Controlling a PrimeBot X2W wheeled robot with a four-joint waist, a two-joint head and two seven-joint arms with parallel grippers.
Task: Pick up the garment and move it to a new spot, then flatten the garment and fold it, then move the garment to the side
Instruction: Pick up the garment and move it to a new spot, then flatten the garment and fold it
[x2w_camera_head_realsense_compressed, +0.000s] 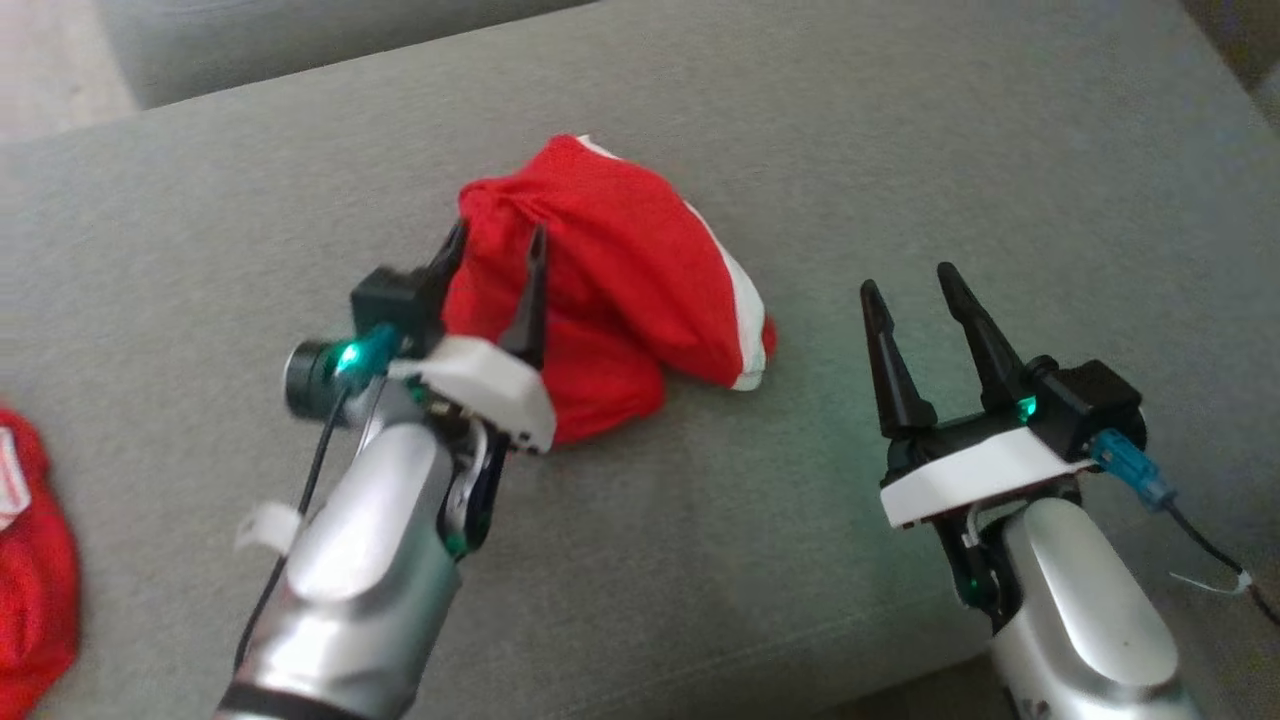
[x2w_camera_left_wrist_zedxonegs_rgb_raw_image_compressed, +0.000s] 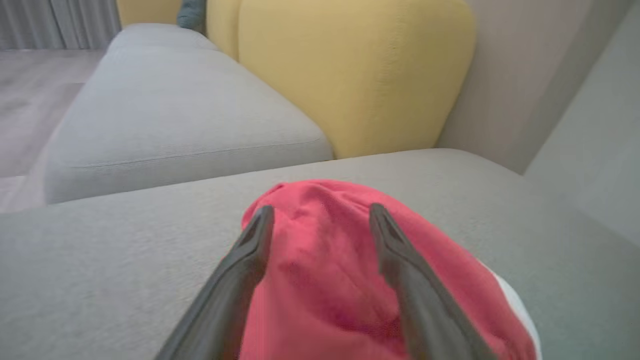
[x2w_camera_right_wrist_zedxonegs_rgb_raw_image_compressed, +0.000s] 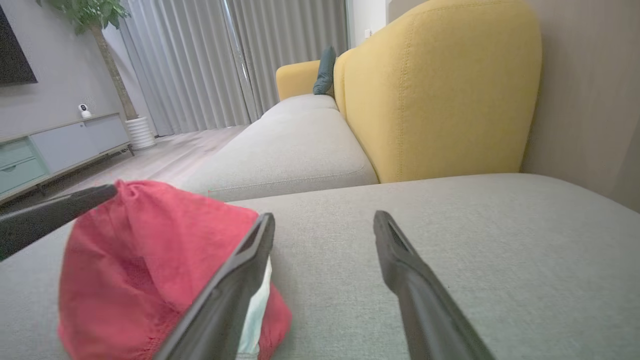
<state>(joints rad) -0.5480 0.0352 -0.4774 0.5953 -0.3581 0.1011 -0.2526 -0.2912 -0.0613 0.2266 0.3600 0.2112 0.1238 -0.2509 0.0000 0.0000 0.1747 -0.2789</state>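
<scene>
The garment (x2w_camera_head_realsense_compressed: 620, 290) is a bright red piece with a white band along its right-hand edge, bunched into a rumpled mound with its cloth gathered to a peak at the upper left. It lies on the grey sofa cushion (x2w_camera_head_realsense_compressed: 900, 150), a little above and left of the middle of the head view. In the left wrist view it fills the lower centre (x2w_camera_left_wrist_zedxonegs_rgb_raw_image_compressed: 325, 270), with a sliver of white at the lower right.

The left hand (x2w_camera_head_realsense_compressed: 499, 232) reaches up from the lower left, its silver forearm slanting toward the mound. Its two dark fingers are spread apart, one on each side of the gathered peak, with red cloth between them and nothing pinched.

The right hand (x2w_camera_head_realsense_compressed: 906, 278) sits at the lower right, well apart from the garment, over bare cushion. Its fingers are also spread and grasp nothing.

A second red cloth (x2w_camera_head_realsense_compressed: 35, 580) shows at the left edge. A yellow backrest (x2w_camera_right_wrist_zedxonegs_rgb_raw_image_compressed: 440, 90) rises beyond the cushion.
</scene>
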